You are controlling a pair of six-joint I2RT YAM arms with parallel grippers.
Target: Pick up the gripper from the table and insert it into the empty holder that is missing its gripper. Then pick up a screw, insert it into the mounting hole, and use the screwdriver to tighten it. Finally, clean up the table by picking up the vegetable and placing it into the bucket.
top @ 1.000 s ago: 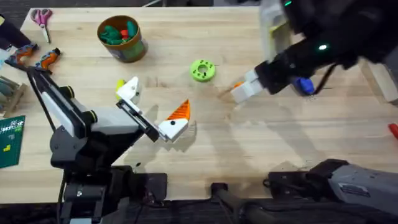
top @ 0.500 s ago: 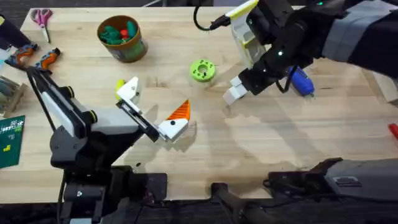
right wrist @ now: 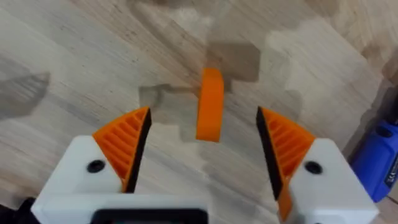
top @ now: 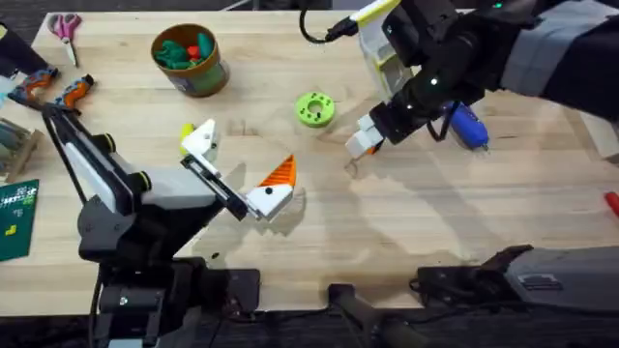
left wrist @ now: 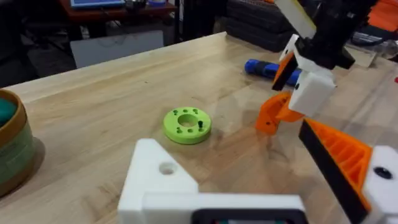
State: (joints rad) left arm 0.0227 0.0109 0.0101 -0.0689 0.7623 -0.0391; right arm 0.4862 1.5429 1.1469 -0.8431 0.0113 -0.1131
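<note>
Lowered, right gripper point(right wrist: 202, 155) straddles small orange fingertip piece.

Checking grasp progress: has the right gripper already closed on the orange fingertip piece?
No. In the right wrist view the orange fingertip piece lies on the table between the right gripper's open fingers, touching neither pad.

A workshop-like lab: a wooden bench point(top: 290, 232) with pliers point(top: 58, 90) and scissors point(top: 66, 27) at ten o'clock, desks behind.
</note>
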